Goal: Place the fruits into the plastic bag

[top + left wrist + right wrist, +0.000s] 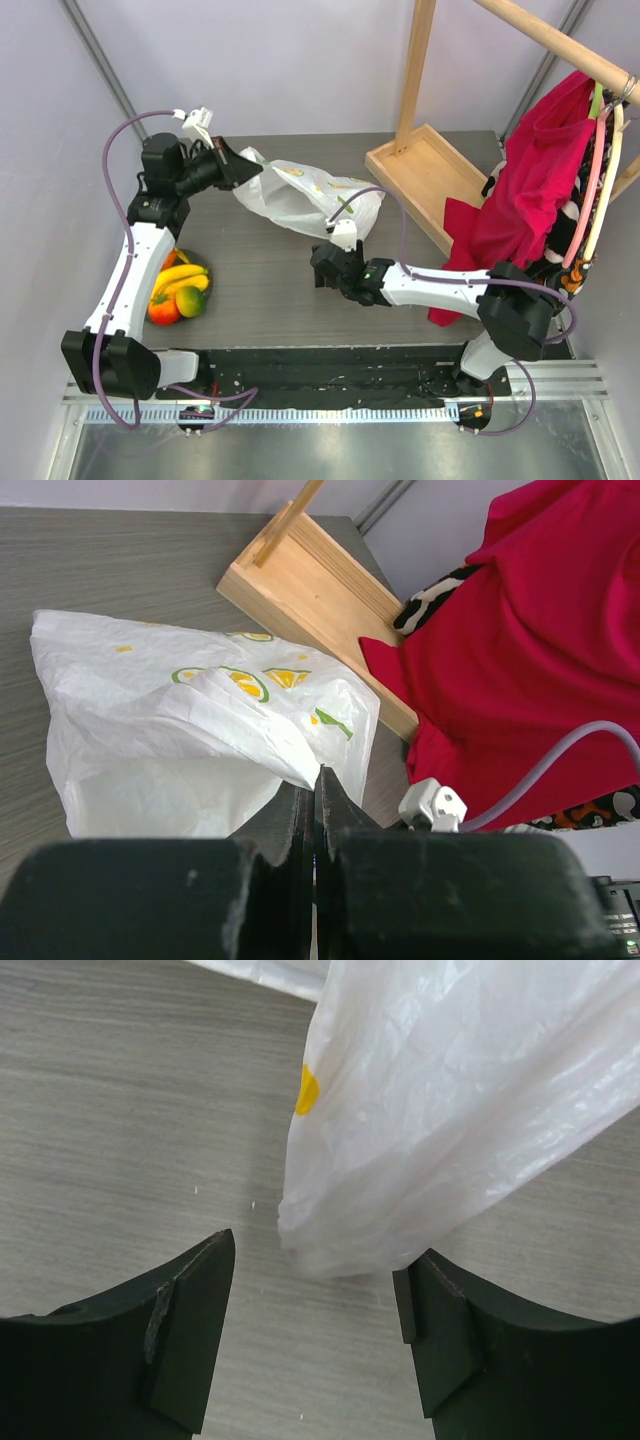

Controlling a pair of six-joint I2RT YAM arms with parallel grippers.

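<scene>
**A:** Which step are we looking at?

**B:** Opening it up, I reckon. The left end effector (pixel 316 780) is pinching the plastic bag (pixel 300 195) at its edge, upper middle of the top view. The right end effector (pixel 315 1260) is gaping wide around a bag corner, not gripping.

**A:** Next?

**B:** Probably closing on that corner and spreading the mouth.

**A:** Counts?

**B:** One bag. Four fruits (pixel 178 288) are sitting lower left on the desk (pixel 260 290): bananas (pixel 180 275), red one (pixel 163 309), green one (pixel 190 300), orange one (pixel 170 259) barely peeking out.
</scene>
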